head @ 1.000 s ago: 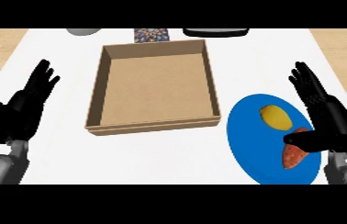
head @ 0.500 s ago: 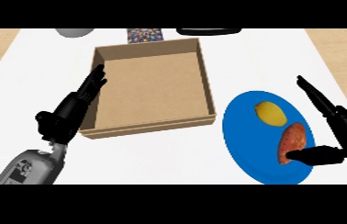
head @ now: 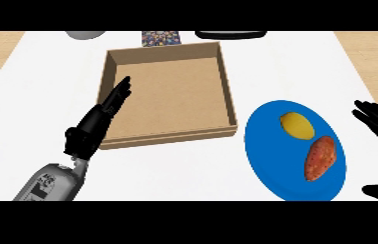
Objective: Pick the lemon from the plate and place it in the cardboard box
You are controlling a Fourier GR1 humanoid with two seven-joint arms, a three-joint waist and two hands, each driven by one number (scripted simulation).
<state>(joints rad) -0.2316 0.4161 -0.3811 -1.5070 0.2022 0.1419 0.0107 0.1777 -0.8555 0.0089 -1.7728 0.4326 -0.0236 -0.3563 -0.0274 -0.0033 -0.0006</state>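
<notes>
A yellow lemon (head: 297, 125) lies on the upper part of a blue plate (head: 269, 153) at the right of the counter, with a reddish-brown sweet potato (head: 322, 157) just below it. An open cardboard box (head: 167, 94) stands left of the plate, nothing inside it. My left hand (head: 96, 122) is open, fingers straight, stretched over the box's left wall. Only dark fingertips of my right hand (head: 365, 115) show at the right edge, beside the plate and apart from the lemon.
Along the back edge sit a grey object (head: 86, 35), a patterned packet (head: 162, 38) and a black object (head: 230, 35). Wooden floor shows past the white counter's right and left corners.
The view has barely shifted, so the box and plate sit about where they did. My left hand has swung in over the box's left wall. My right hand has slid mostly out past the right edge.
</notes>
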